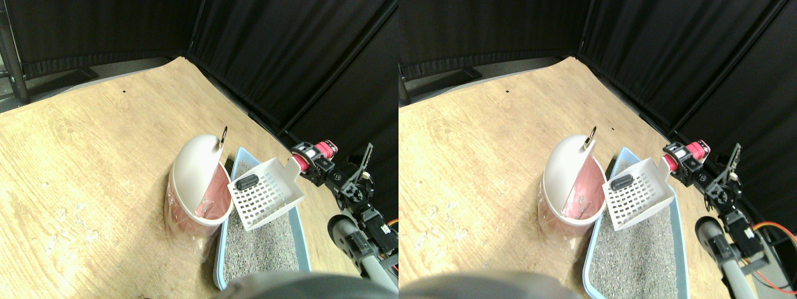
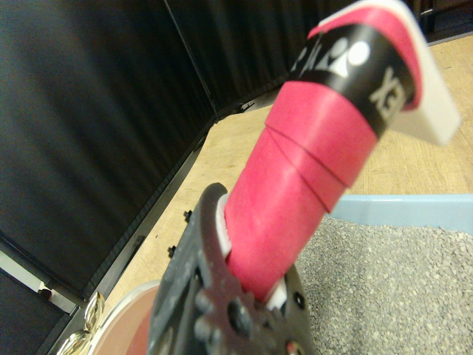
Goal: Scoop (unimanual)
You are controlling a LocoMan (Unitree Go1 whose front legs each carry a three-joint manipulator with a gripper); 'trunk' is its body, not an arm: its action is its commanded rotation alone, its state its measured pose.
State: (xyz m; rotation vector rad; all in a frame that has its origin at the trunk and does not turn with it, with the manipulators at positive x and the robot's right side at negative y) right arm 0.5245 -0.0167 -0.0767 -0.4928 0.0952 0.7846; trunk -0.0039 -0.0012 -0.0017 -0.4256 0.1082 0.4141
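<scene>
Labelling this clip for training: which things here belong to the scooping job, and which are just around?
In the job: white slotted plastic scoop with pink-wrapped handle, small black object in it, light blue litter tray, white lidded bin, right gripper.
Just around: black curtains, wooden floor.

scoop [image 1: 264, 194]: white, grid-slotted | handle [image 2: 295, 185]: pink wrap | tray [image 1: 219, 261]: light blue | bin [image 1: 193, 180]: white, pink

A pale wooden floor [image 1: 93, 143] carries a lidded bin [image 1: 193, 187] touching a litter tray [image 1: 264, 246].
</scene>
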